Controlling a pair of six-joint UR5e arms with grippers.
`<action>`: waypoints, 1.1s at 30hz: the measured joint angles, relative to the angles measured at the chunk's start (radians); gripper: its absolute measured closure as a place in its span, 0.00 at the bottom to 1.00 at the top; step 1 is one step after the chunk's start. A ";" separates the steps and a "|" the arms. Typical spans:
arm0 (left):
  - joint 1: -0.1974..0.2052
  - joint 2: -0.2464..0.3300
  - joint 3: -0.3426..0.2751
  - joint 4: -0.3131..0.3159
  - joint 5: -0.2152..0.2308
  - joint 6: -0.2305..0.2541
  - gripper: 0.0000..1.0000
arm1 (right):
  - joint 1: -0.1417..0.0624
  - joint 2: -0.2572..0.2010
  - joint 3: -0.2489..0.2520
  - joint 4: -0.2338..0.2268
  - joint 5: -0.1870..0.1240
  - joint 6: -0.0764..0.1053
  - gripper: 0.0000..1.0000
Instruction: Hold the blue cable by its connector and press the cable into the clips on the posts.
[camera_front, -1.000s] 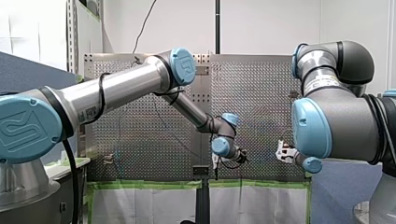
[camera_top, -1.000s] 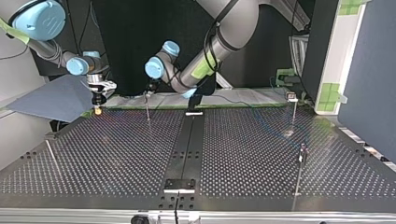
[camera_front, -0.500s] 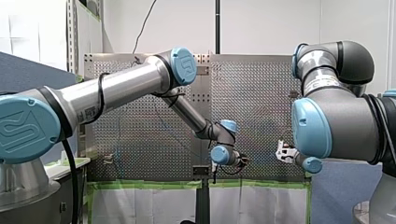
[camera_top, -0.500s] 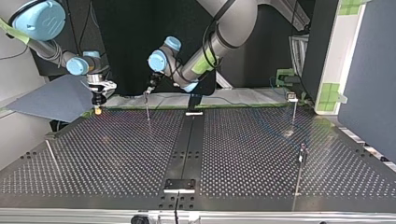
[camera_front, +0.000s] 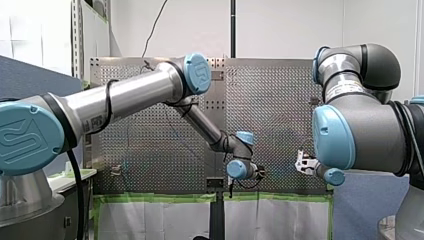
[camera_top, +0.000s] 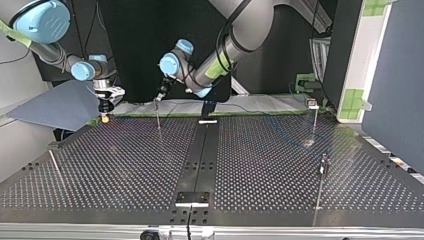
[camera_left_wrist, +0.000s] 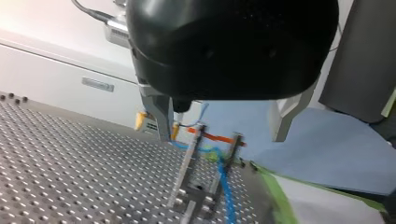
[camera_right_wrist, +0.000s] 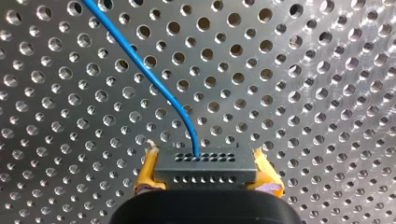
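Observation:
In the right wrist view my right gripper (camera_right_wrist: 205, 184) with yellow pads is shut on a dark connector (camera_right_wrist: 205, 167). The blue cable (camera_right_wrist: 154, 79) runs out of the connector over the perforated table (camera_right_wrist: 303, 93). In the top view that gripper (camera_top: 104, 111) hangs at the table's far left corner. My left gripper (camera_left_wrist: 222, 137) is open, its fingers (camera_left_wrist: 161, 116) astride the two prongs of one post. Blue cable (camera_left_wrist: 225, 186) and an orange clip (camera_left_wrist: 215, 136) sit on those prongs. In the top view my left gripper (camera_top: 161, 95) hovers over a far post (camera_top: 158, 115).
More thin posts stand at the top view's right (camera_top: 314, 117) (camera_top: 323, 167) and near left (camera_top: 55, 167). A black rail (camera_top: 200, 155) runs down the table's middle. A blue-grey panel (camera_top: 55, 105) lies beside my right gripper. Green tape edges the table's far side (camera_front: 165, 198).
My left arm's wrist has sunk lower in the front view and turned, bringing its gripper down over the far post. My right arm and the connector have stayed put.

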 joint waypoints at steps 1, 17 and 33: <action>0.000 -0.004 0.003 -0.004 -0.002 0.000 0.00 | 0.000 0.000 0.000 0.000 0.000 0.000 1.00; -0.005 -0.011 0.031 -0.035 -0.030 0.013 0.00 | 0.004 0.000 0.000 0.003 0.000 -0.001 1.00; -0.013 -0.011 0.046 -0.066 -0.038 0.013 0.00 | 0.007 0.000 0.000 0.003 -0.003 -0.001 1.00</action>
